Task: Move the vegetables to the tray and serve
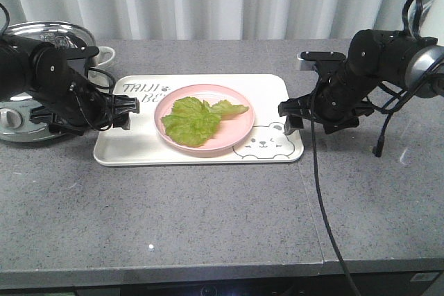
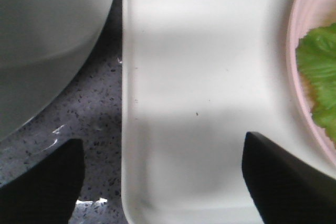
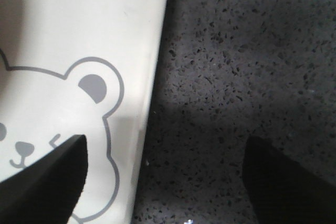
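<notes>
front: lettuce [image 1: 196, 120] on plate [image 1: 234, 129]; wrist: left end effector [image 2: 163, 145] astride tray rim [image 2: 126, 103]

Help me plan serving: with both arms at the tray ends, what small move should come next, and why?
Probably close both grippers on the end rims of the tray. The lettuce leaf lies on the pink plate on the tray, and the left gripper and right gripper each stand open astride a rim, one finger over tray, one over counter.

Crinkled green lettuce leaf [image 1: 194, 120] lay flat on pink plate [image 1: 239, 128]; plate sat mid cream rect. tray [image 1: 132, 149], tray flat on grey counter [image 1: 208, 213].
</notes>
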Motion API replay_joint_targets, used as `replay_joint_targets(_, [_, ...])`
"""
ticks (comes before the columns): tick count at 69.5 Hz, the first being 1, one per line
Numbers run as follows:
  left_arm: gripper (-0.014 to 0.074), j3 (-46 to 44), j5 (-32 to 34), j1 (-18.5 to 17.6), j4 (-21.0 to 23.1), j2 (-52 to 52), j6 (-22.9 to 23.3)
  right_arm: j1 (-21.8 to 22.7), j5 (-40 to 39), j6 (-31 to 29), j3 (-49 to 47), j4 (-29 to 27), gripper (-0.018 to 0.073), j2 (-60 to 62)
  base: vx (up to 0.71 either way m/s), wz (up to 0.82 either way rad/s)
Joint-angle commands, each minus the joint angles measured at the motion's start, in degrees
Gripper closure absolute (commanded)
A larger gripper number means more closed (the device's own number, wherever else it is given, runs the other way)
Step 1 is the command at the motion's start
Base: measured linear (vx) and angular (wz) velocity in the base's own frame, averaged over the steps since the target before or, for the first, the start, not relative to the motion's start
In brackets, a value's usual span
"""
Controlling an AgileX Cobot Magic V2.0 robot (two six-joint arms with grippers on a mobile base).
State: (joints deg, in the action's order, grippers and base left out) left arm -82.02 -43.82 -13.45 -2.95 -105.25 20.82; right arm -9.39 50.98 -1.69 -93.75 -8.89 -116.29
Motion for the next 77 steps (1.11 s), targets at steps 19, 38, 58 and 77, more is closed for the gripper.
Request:
replay_joint_targets(19, [0.0018,-1.52,3.13,0.09,-0.10,2.15,0.60,-1.77,-1.64,-0.70,-1.44,1.36,-0.0020,3.00,0.00,0.00])
replay_joint_targets(38, [0.0018,-1.52,1.95,0.09,-0.04,-2.32,0.60,-2.35,-1.84,2.40,-1.44,3.98,-0.0020,3.00,0.00,0.00])
replay_joint_targets(58, [0.0018,-1.52,2.01,0.09,-0.40,-3.46,0.60,-2.66,-1.42,2.59,-1.44,4.11,-0.0020,2.38,0.00,0.00])
replay_joint_targets(77, [0.0024,-1.52,1.31,0.09,-0.40,-3.45,0.60,-2.74,2.00,2.76,-1.44,3.85,-0.0020,-1.58,0.00,0.00])
